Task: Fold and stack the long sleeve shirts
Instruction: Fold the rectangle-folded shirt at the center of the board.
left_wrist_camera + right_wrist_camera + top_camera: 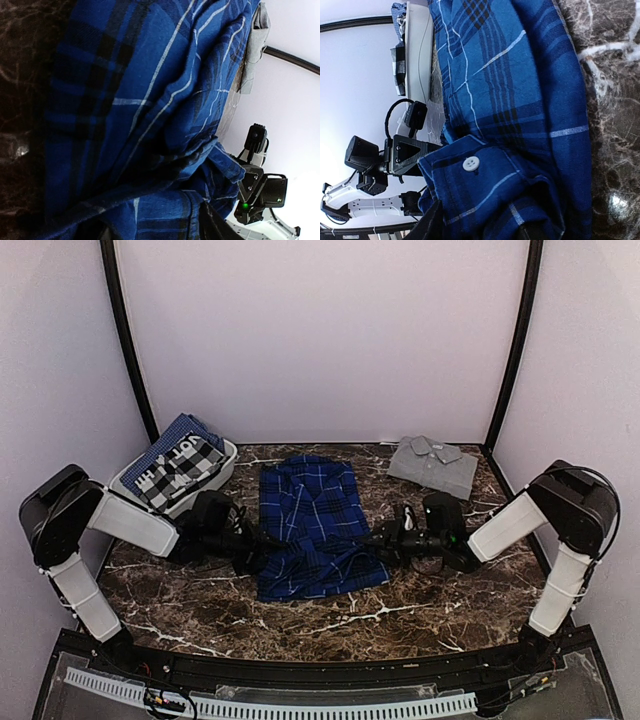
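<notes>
top external view: blue-and-black plaid shirt (315, 525) lies in the middle of the dark marbled surface (400, 625), collar toward the far wall, back side up, its near part bunched & rumpled. grey shirt (433, 464) sits folded at the far right of the surface, collar up, apart from the plaid shirt and not stacked w/ it. white bin (229, 453) at far left holds folded cloth: a black-and-white checked piece (190, 465) w/ lettering, lying on a small-check blue piece (180, 430). left arm (130, 525) reaches in low from the left & right arm (510, 523) from the right, both wrists down by the plaid shirt's near half, one at each side edge. left wrist view: left fingers (210, 227) show only as dark tips at the bottom edge, spread apart, w/ a rumpled fold of plaid btwn them; the cloth fills most of the view. right wrist view: right fingers (431, 224) also stand apart, not pressed together, w/ a plaid cuff btwn & just ahead of them; the cuff carries a white button (471, 163). can't tell whether either pair touches the cloth
</notes>
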Controlling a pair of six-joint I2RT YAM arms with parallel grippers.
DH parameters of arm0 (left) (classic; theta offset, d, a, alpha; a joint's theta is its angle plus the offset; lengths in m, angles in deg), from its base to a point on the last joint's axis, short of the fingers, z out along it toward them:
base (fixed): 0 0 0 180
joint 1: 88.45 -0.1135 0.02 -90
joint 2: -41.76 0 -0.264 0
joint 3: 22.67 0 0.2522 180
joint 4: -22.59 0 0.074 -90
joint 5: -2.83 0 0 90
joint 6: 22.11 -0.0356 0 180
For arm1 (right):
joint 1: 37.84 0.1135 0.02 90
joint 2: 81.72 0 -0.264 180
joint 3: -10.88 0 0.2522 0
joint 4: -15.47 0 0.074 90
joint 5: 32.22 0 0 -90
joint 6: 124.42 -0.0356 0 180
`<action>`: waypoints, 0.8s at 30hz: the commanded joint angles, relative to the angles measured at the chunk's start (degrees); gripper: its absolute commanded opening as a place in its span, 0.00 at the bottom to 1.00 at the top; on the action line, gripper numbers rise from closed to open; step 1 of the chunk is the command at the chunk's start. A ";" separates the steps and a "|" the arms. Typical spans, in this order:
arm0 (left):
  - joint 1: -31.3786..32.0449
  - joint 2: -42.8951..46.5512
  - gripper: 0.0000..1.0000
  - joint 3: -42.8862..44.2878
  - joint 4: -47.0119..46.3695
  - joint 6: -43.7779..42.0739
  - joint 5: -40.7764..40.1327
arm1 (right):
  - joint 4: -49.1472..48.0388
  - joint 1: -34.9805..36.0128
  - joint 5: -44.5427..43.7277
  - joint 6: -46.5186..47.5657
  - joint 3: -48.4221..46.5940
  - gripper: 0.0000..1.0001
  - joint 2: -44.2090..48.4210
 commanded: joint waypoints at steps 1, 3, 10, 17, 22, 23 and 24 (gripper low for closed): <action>-0.86 2.59 0.58 1.07 3.87 -3.10 -1.67 | 2.27 0.26 -0.57 2.62 -1.72 0.46 1.18; -1.34 2.65 0.63 1.79 3.77 -4.10 -1.42 | 2.48 0.26 -0.50 2.92 -2.11 0.52 1.17; -2.71 0.91 0.69 6.50 5.04 -8.95 1.85 | 8.02 0.27 -1.00 7.11 -5.70 0.70 1.57; -3.90 -0.44 0.70 7.56 5.26 -9.17 2.58 | 13.22 -0.69 -2.01 10.64 -10.68 0.83 1.16; -5.33 -2.01 0.70 7.63 3.53 -7.94 2.92 | 12.66 -2.53 -1.11 10.00 -11.97 0.98 -0.47; -5.68 -2.65 0.70 7.92 3.53 -7.94 2.97 | 13.01 -2.69 -1.01 10.28 -12.50 0.99 -0.85; -5.80 -2.96 0.70 8.13 3.69 -8.10 2.83 | 13.49 -2.91 -0.78 10.54 -13.03 0.99 -1.24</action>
